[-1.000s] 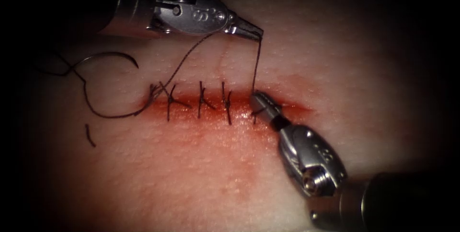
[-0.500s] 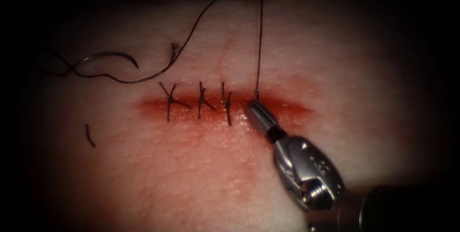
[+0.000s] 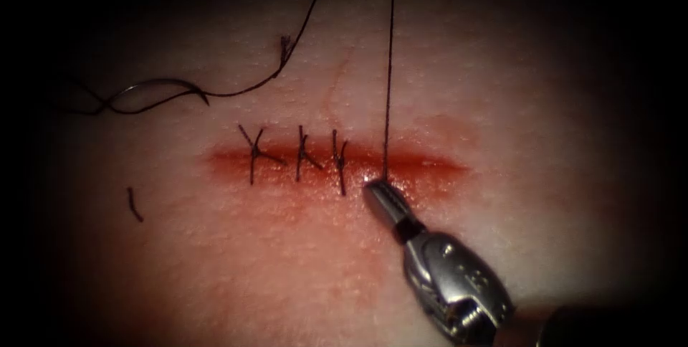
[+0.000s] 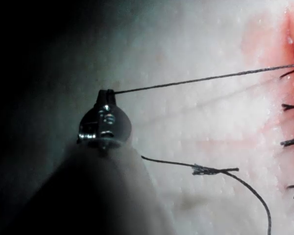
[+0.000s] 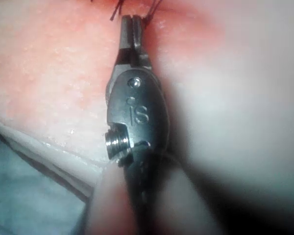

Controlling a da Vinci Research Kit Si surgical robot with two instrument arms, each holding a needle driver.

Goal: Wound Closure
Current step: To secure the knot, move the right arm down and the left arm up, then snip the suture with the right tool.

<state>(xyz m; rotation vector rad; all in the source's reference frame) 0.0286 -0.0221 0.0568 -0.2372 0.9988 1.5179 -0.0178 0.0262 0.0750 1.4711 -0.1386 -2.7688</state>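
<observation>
The tissue (image 3: 502, 89) has a red cut (image 3: 430, 164) with three stitches (image 3: 301, 153) across its left part. My left tool (image 4: 106, 95) is shut on the thread (image 4: 206, 78), which runs taut to the cut. In the endoscope view this thread (image 3: 389, 74) drops straight to the cut, right of the stitches. My right tool (image 3: 374, 191) has its jaws shut at the strand's lower end, and seems to grip it at the cut's near edge; the same tool (image 5: 131, 22) is seen from close up. The curved needle (image 3: 161, 85) lies free on the tissue, far left of the cut.
A slack strand with a frayed spot (image 3: 285, 46) runs from the needle up toward the left tool; it is also in the left wrist view (image 4: 208, 170). A short cut piece of thread (image 3: 134, 203) lies at lower left. Red fluid (image 3: 322, 203) stains the tissue around the cut.
The left tool rose out past the endoscope's top edge, drawing the thread taut and taking up the loose loop at left. The right tool's tip moved from the cut's far edge to its near edge.
</observation>
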